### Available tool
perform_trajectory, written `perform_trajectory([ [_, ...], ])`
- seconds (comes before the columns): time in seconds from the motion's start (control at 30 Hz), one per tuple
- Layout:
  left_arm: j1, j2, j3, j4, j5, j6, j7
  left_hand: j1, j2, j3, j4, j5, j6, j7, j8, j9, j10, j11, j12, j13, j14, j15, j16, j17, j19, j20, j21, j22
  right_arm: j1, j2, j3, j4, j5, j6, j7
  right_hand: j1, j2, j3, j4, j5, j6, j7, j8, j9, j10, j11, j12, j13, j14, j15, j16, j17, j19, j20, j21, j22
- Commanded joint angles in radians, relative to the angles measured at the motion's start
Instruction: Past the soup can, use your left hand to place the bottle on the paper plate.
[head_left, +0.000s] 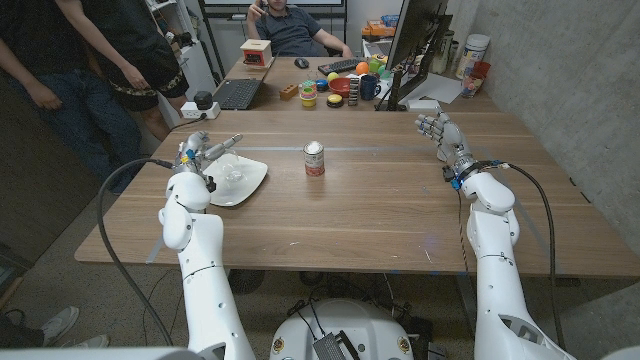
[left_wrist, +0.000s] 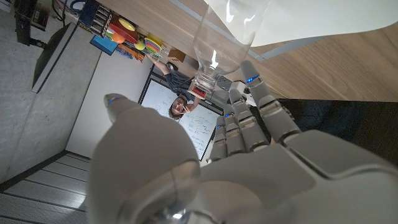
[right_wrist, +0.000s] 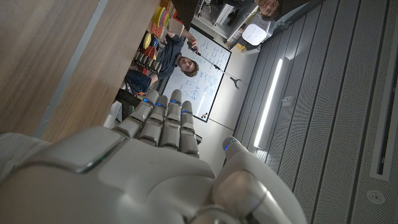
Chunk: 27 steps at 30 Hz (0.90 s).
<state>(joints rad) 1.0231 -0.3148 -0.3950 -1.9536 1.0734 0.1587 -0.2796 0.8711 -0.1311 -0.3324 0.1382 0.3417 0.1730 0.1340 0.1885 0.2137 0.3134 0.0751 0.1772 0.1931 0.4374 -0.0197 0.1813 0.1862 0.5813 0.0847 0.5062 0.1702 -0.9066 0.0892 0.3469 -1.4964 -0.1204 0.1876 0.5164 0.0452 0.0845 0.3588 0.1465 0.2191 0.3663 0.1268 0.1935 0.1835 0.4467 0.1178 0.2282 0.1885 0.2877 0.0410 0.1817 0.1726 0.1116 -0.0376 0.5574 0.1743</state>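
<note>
The left wrist view is showing what the head view blurs: the clear plastic bottle (left_wrist: 222, 37) is standing on the white paper plate (left_wrist: 311, 15), its neck just beyond the left hand's (left_wrist: 249, 143) loosely extended fingers (left_wrist: 261, 99), contact unclear; the red-labelled soup can (head_left: 314, 159) is standing right of the plate; the right hand (head_left: 440, 133) is hovering empty, fingers straight.

I see long wooden bench (head_left: 380, 200), grey concrete wall (head_left: 560, 70) at right. Second desk (head_left: 300, 75) beyond, cluttered: laptop (head_left: 237, 93), monitor (head_left: 415, 40), colourful toys (head_left: 340, 85). Seated person (head_left: 290, 28) behind it, another standing (head_left: 90, 60) far left. Whiteboard (right_wrist: 208, 74), ceiling strip light (right_wrist: 272, 102).
</note>
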Motion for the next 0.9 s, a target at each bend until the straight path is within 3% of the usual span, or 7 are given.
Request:
perform_trajectory([
  [0.03,-0.003,-0.017,-0.007,-0.032,-0.019,-0.028,-0.014,-0.012,0.003,-0.002,0.006,0.011,-0.015,0.013,-0.002,-0.001,-0.010,-0.002,0.001,0.001,-0.014,0.002,-0.002,0.002,-0.001,0.009,-0.007,0.006,-0.001,-0.002,-0.001,0.001,-0.003,0.001,-0.001,-0.012,0.005,-0.003,-0.002,0.005,0.011,0.003,0.003,0.005,0.005,0.000,-0.002,0.001,0.013,-0.001,0.003,0.000,0.008,-0.024,-0.005,0.004],
  [0.13,-0.005,-0.016,-0.010,-0.037,-0.031,-0.037,-0.029,-0.017,0.004,-0.001,0.006,0.012,-0.024,0.012,-0.003,-0.001,-0.019,-0.002,0.000,0.001,-0.024,0.004,-0.002,0.002,-0.009,0.012,-0.013,0.006,0.002,-0.003,-0.002,0.008,-0.003,0.008,0.000,-0.012,0.005,-0.004,-0.002,0.005,0.013,0.004,0.004,0.005,0.005,0.000,-0.002,0.001,0.013,-0.001,0.003,0.000,0.009,-0.024,-0.006,0.004],
  [0.3,-0.005,-0.025,-0.016,-0.047,-0.055,-0.056,-0.032,-0.030,0.005,-0.002,0.008,0.015,-0.046,-0.012,-0.003,-0.002,-0.045,-0.005,-0.001,0.001,-0.045,0.013,-0.002,0.002,-0.035,0.034,-0.030,0.007,0.005,-0.005,-0.005,0.018,-0.008,0.007,0.000,-0.013,0.005,-0.004,-0.002,0.005,0.014,0.004,0.004,0.005,0.006,0.001,-0.002,0.002,0.014,-0.001,0.003,0.000,0.010,-0.024,-0.007,0.004],
  [0.6,-0.008,-0.035,-0.018,-0.072,-0.057,-0.060,-0.048,-0.064,0.010,-0.001,0.011,0.022,-0.081,-0.038,0.000,-0.004,-0.095,0.001,0.002,0.001,-0.123,0.048,-0.007,0.003,-0.099,0.066,-0.073,0.009,0.004,-0.006,-0.004,0.020,-0.010,0.012,-0.001,-0.013,0.005,-0.006,-0.001,0.006,0.016,0.004,0.004,0.005,0.008,0.001,-0.001,0.002,0.017,-0.001,0.003,0.000,0.012,-0.024,-0.010,0.005],
  [0.83,-0.007,-0.043,-0.017,-0.086,-0.053,-0.064,-0.056,-0.075,0.013,0.000,0.011,0.025,-0.091,-0.034,0.003,-0.006,-0.108,0.007,0.006,0.001,-0.159,0.068,-0.007,0.003,-0.129,0.085,-0.093,0.009,0.007,-0.007,-0.004,0.026,-0.011,0.013,-0.001,-0.013,0.005,-0.007,-0.001,0.006,0.016,0.003,0.004,0.005,0.009,0.001,-0.001,0.002,0.017,-0.001,0.003,0.000,0.013,-0.025,-0.012,0.005],
  [0.9,-0.010,-0.046,-0.023,-0.089,-0.072,-0.068,-0.068,-0.081,0.014,0.000,0.011,0.027,-0.093,-0.035,0.005,-0.006,-0.111,0.008,0.008,0.001,-0.173,0.078,-0.006,0.003,-0.143,0.103,-0.102,0.010,0.008,-0.007,-0.004,0.027,-0.010,0.013,0.001,-0.013,0.005,-0.007,-0.001,0.006,0.017,0.003,0.004,0.005,0.009,0.002,-0.001,0.002,0.017,-0.002,0.003,0.000,0.012,-0.024,-0.013,0.005],
])
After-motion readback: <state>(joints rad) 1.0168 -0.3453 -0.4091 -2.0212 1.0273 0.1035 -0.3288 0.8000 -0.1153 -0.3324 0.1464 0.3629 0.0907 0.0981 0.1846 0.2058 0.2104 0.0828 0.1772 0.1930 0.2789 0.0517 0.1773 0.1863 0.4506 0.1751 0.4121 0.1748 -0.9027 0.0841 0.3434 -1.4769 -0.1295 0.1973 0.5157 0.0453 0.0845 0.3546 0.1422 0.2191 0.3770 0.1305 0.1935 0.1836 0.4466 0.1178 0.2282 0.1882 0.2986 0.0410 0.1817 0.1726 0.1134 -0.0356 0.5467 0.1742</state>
